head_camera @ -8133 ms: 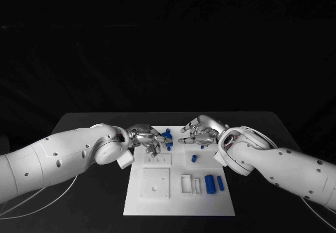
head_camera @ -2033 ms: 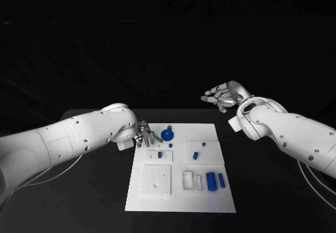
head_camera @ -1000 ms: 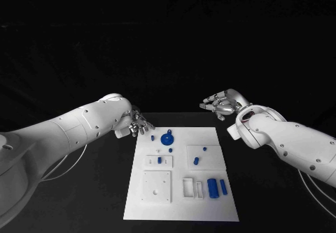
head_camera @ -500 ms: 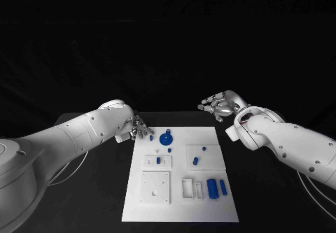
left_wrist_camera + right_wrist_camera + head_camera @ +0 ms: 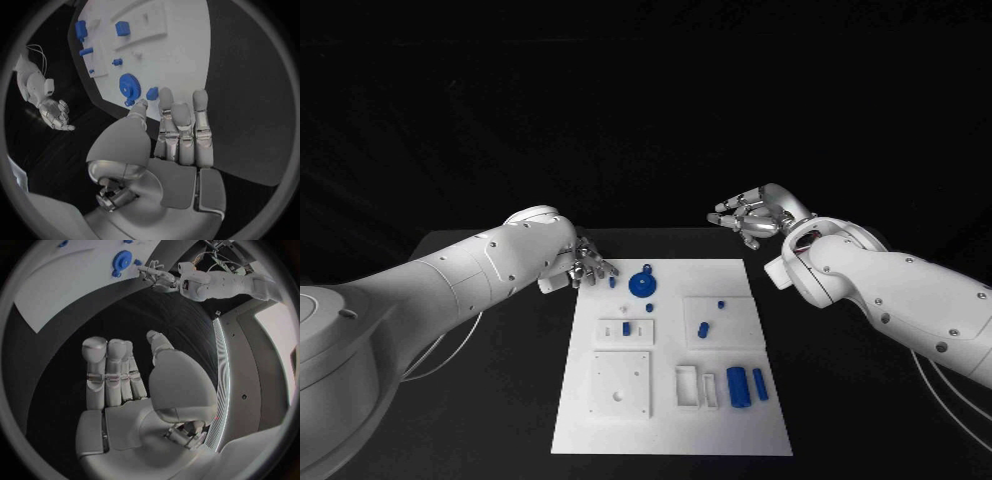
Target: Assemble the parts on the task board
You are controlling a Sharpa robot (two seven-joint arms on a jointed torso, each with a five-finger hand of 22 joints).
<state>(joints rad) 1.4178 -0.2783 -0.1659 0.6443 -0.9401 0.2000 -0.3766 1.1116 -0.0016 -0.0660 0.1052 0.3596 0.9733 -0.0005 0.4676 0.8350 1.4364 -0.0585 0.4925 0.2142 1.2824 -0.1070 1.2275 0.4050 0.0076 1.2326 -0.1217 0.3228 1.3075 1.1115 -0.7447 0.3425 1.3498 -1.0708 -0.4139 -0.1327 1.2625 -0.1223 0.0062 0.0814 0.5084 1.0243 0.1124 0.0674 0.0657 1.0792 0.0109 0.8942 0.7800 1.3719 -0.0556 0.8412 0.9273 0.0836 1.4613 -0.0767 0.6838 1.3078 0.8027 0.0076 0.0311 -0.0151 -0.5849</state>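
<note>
Evidently sitting between steps: only the right hand lifted clear of the task board (image 5: 672, 420), presumably to leave its parts unobstructed for choosing the next one.

Down at the board's far-left corner, the left hand (image 5: 587, 265), fingers extended side by side and only slightly parted, gripping nothing; fingertips (image 5: 165, 95) stopping just short of a small blue peg (image 5: 152, 93) and the blue gear (image 5: 130, 85), without touching either as far as can be judged. Probably waiting there because those two parts are nearest to it.

Floating well off the board's far-right corner and above the black table (image 5: 473, 300), the right hand (image 5: 754, 217), fingers loosely curled in the head view yet lying fairly straight and close together in its own wrist view (image 5: 119, 385); holding nothing, touching nothing.

Lying on the board: the gear at the far end, left of centre; two small pegs (image 5: 710, 327) on a raised white plate right of centre; another small blue piece (image 5: 627, 329) on the little plate to the left; two blue cylinders (image 5: 744, 384) side by side near the right edge, beside white rectangular frames (image 5: 695, 385). Resting nearer the left, a large white square plate (image 5: 622, 381) with a hole. Judging by loose cylinders, leaving assembly unfinished.
</note>
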